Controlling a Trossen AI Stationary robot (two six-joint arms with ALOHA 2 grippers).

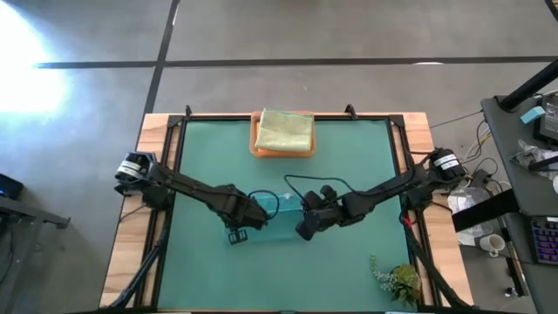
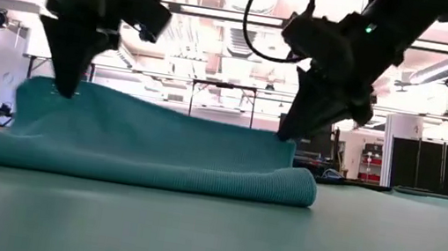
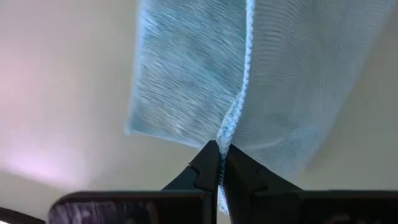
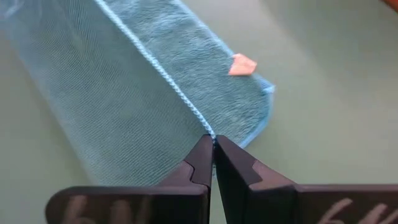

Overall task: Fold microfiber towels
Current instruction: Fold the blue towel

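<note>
A teal microfiber towel (image 1: 277, 218) lies mid-table between my two grippers. In the low view its lower part (image 2: 129, 165) rests on the mat, while its upper hemmed edge (image 2: 173, 111) is held up. My left gripper (image 1: 255, 218) is shut on that edge at one end, and my right gripper (image 1: 305, 228) is shut on it at the other. An orange tag (image 4: 242, 64) shows near a towel corner. A pale green towel (image 1: 285, 131) lies folded on the pile in the orange tray (image 1: 255, 146) at the far edge. My left gripper pinches the teal towel's stitched hem (image 3: 229, 127) between its two fingers, coming from above and pointing down. The edge is lifted, and the cloth below it sags onto the mat. One layer or several, I cannot tell. My right gripper pinches the same hem near its corner (image 4: 207, 132) between its two fingers, slanting down from the table's right side. The held edge (image 2: 286, 139) stands above the rounded fold, which rests on the mat.
The dark green mat (image 1: 218, 157) covers the table inside a black frame. A small plant (image 1: 397, 281) stands at the near right corner. A desk with clutter (image 1: 532, 131) lies beyond the table's right side.
</note>
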